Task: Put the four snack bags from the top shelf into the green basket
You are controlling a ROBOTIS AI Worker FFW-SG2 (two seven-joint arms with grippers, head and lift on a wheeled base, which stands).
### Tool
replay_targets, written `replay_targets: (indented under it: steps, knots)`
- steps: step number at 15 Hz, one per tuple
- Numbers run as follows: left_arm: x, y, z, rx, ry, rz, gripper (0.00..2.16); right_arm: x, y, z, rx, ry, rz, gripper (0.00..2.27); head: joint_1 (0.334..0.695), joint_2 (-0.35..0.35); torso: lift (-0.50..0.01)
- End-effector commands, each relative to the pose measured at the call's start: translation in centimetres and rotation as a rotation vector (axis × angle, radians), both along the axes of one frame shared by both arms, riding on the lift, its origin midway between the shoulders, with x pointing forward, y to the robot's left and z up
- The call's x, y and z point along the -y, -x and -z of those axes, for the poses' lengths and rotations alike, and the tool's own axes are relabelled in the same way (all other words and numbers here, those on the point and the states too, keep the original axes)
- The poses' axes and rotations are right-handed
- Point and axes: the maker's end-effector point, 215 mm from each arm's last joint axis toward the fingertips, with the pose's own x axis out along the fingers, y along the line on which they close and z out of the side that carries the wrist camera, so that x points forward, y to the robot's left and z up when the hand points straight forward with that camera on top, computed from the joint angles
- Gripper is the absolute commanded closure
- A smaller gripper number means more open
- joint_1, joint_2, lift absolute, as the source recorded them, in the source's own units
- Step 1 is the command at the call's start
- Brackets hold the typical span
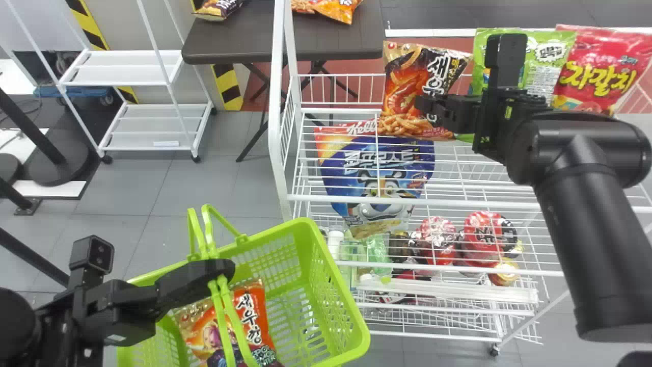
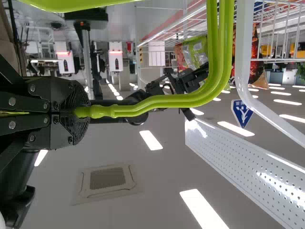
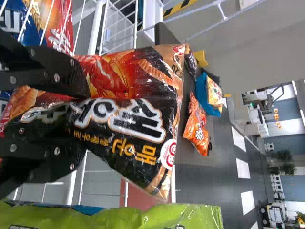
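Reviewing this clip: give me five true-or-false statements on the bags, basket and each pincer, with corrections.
1. The left pincer grips the handles of the green basket. True.
2. The basket is empty. False: an orange snack bag lies inside.
3. The right pincer is at the black-and-orange bag. True.
4. The red bag is in the basket. False: the red bag is at the top shelf.
5. In the head view, the green bag is between the black-and-orange and red bags. True.
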Motion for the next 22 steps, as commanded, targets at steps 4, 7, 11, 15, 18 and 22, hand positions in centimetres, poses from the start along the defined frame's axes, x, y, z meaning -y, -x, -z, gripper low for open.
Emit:
replay_targets:
  steps: [4,7,11,15,18,22]
  knots:
    - [-0.6,0.0,-0.2,0.001,0.008,-0.013,2.15,-1.7,6.2,-3.1,0.028,-0.089,-0.041,2.25,0.695,0.081,0.000]
    - [-0.7,0.0,-0.3,0.003,0.007,-0.014,2.15,-2.2,12.1,-5.1,-0.019,-0.158,-0.070,2.25,0.695,0.102,0.000]
    - [-0.6,0.0,-0.2,0.003,0.009,-0.013,2.15,-5.1,21.5,-4.8,-0.173,-0.211,-0.166,2.25,0.695,0.126,0.000]
    - [-0.4,-0.1,-0.3,0.004,0.014,-0.012,2.15,-11.0,29.5,-4.4,-0.365,-0.269,-0.360,2.25,0.695,0.198,0.000]
    - [-0.3,0.0,-0.2,0.003,0.014,-0.011,2.15,-15.1,32.2,-5.2,-0.394,-0.293,-0.480,2.25,0.695,0.270,0.000]
    - [-0.1,-0.1,-0.3,0.005,0.016,-0.008,2.15,-18.9,34.7,-3.7,-0.451,-0.278,-0.570,2.25,0.695,0.350,0.000]
